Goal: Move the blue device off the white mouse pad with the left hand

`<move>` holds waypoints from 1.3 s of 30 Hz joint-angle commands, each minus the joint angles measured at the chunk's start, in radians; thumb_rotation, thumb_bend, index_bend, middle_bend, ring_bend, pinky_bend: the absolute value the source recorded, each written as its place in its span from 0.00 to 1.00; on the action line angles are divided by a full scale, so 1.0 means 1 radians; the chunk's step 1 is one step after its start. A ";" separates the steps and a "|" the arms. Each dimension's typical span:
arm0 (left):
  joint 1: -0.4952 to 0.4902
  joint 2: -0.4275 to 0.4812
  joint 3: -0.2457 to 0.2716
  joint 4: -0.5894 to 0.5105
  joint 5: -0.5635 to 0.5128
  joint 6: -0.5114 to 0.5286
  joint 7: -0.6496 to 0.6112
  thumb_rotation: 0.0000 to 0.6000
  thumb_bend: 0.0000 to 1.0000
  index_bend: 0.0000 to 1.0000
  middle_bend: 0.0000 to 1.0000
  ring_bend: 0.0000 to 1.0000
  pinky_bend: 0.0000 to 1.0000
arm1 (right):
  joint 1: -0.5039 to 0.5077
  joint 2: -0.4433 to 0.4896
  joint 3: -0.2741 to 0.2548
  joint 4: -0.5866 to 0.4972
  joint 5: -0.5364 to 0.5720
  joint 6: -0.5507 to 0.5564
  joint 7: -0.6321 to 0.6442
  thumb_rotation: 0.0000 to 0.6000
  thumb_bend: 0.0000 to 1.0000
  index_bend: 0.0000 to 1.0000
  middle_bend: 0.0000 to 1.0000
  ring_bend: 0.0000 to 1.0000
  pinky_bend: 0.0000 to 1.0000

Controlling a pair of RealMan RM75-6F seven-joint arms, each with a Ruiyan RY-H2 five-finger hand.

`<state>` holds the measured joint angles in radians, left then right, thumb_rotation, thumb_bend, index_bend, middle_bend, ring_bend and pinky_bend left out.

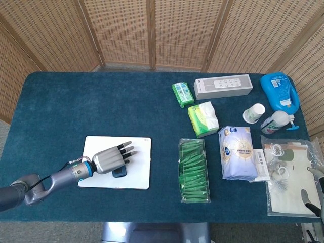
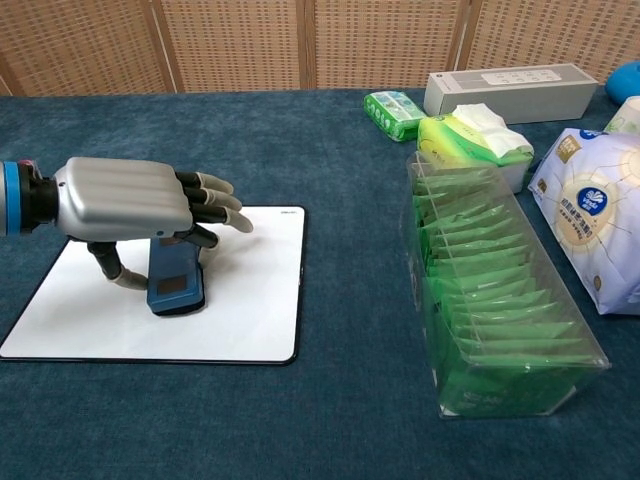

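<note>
The blue device (image 1: 119, 172) stands on the white mouse pad (image 1: 139, 152) at the front left of the table. My left hand (image 1: 108, 160) lies over its top and holds it between the thumb and the fingers. In the chest view the device (image 2: 177, 287) shows under the silver hand (image 2: 125, 199), its base on the mouse pad (image 2: 250, 310) and the fingertips reaching past it to the right. My right hand (image 1: 314, 187) shows only at the frame's right edge, fingers apart over a plastic bag, holding nothing.
A clear box of green packets (image 1: 193, 170) lies just right of the pad. Further right are a white-blue pack (image 1: 238, 153), a bag of small parts (image 1: 287, 174), tissue packs (image 1: 203, 119), a white power strip box (image 1: 223, 86), a cup and bottles.
</note>
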<state>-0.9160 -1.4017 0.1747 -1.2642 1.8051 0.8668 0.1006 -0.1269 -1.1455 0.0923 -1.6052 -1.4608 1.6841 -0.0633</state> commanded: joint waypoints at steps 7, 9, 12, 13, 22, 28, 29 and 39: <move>0.002 0.005 -0.052 0.033 -0.048 0.018 -0.001 1.00 0.34 0.67 0.11 0.00 0.00 | 0.002 -0.003 0.000 0.002 -0.001 -0.004 0.001 1.00 0.31 0.26 0.23 0.12 0.25; 0.001 0.009 -0.069 0.030 -0.058 0.030 -0.003 1.00 0.34 0.67 0.11 0.00 0.00 | 0.002 -0.002 0.001 0.002 -0.002 -0.004 0.000 1.00 0.31 0.26 0.23 0.12 0.25; -0.004 0.018 -0.092 0.017 -0.070 0.044 -0.011 1.00 0.34 0.67 0.10 0.00 0.00 | 0.001 -0.001 0.001 0.000 -0.001 -0.002 0.000 1.00 0.31 0.26 0.23 0.12 0.25; -0.006 0.021 -0.095 0.011 -0.072 0.043 -0.014 1.00 0.34 0.67 0.11 0.00 0.00 | 0.000 -0.001 0.001 0.001 0.000 -0.001 0.000 1.00 0.31 0.26 0.23 0.12 0.25; -0.007 0.004 -0.053 0.010 -0.058 -0.006 -0.004 1.00 0.34 0.67 0.11 0.00 0.00 | -0.003 -0.006 0.001 0.011 0.007 -0.006 0.011 1.00 0.31 0.26 0.23 0.12 0.25; 0.003 -0.013 -0.023 0.013 -0.041 -0.010 -0.012 1.00 0.34 0.67 0.11 0.00 0.00 | -0.002 -0.005 0.003 0.010 0.007 -0.006 0.010 1.00 0.31 0.26 0.23 0.12 0.25; 0.003 -0.015 -0.017 0.010 -0.033 -0.010 -0.014 1.00 0.34 0.67 0.11 0.00 0.00 | -0.002 -0.007 0.002 0.010 0.007 -0.007 0.010 1.00 0.31 0.26 0.23 0.12 0.25; -0.001 -0.022 0.001 -0.012 0.004 0.013 -0.031 1.00 0.34 0.67 0.11 0.00 0.00 | -0.002 -0.007 0.000 0.010 0.004 -0.010 0.006 1.00 0.31 0.26 0.23 0.12 0.25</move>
<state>-0.9173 -1.4238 0.1758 -1.2751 1.8084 0.8793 0.0703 -0.1289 -1.1521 0.0922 -1.5952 -1.4563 1.6739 -0.0575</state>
